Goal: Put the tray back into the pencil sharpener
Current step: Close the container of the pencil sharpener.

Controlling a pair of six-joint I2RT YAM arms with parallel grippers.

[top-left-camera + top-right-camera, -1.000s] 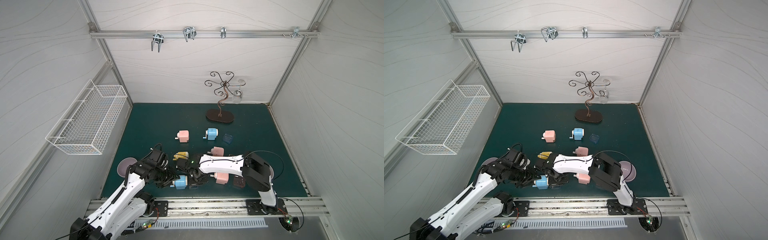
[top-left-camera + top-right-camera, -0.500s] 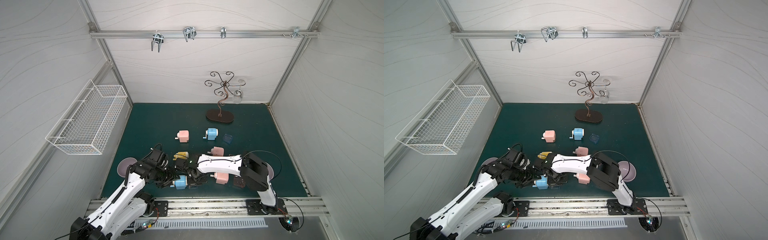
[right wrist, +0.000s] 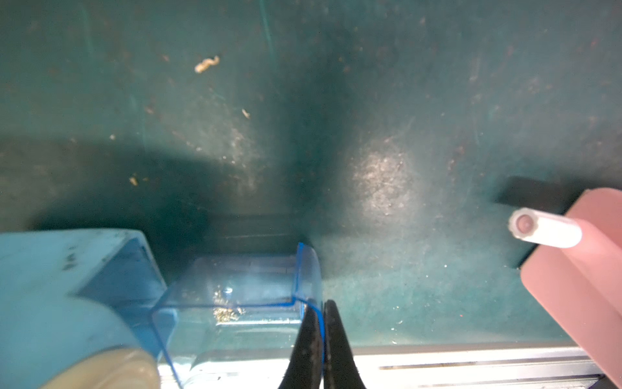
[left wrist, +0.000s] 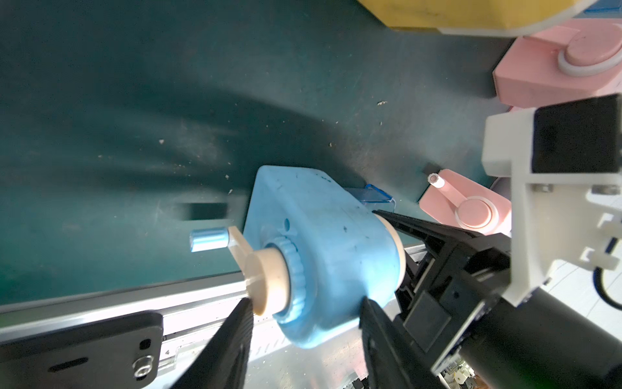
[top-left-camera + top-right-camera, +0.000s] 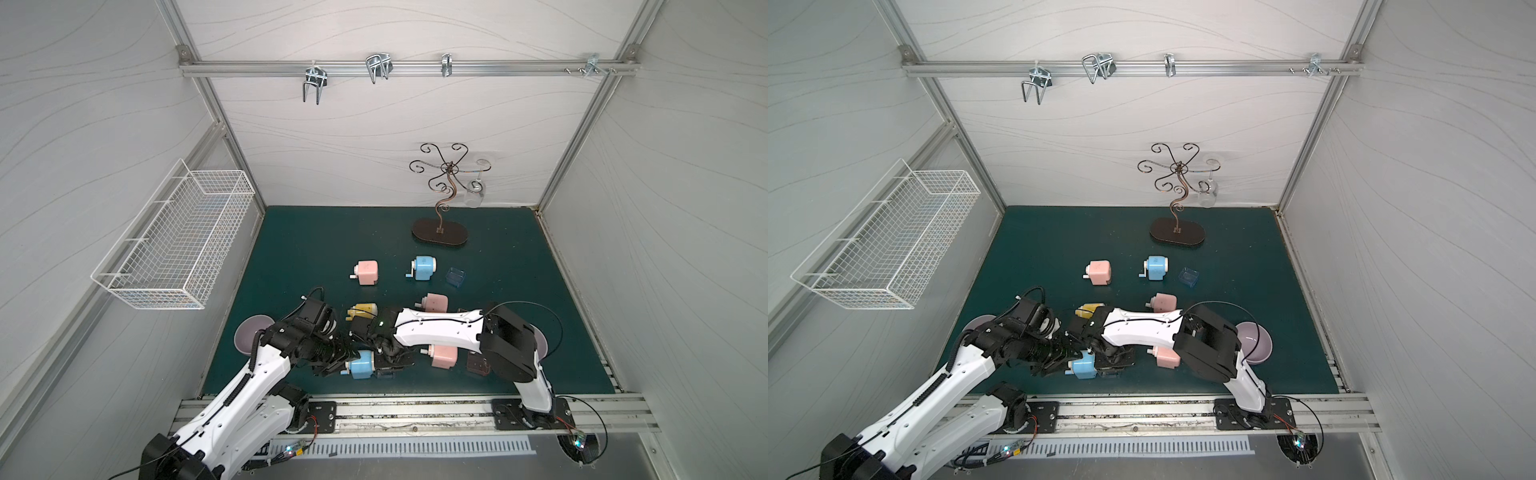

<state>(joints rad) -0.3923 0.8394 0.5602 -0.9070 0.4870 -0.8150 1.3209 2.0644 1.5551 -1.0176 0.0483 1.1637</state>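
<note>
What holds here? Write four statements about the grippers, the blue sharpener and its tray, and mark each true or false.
1. The left gripper grips the blue sharpener. True.
2. The right gripper is open and empty. False: it is shut on the wall of the tray.
3. The tray sits fully inside the blue sharpener. False: most of it is outside the opening.
4. A second tray lies on the mat beside the far blue sharpener. True.
</note>
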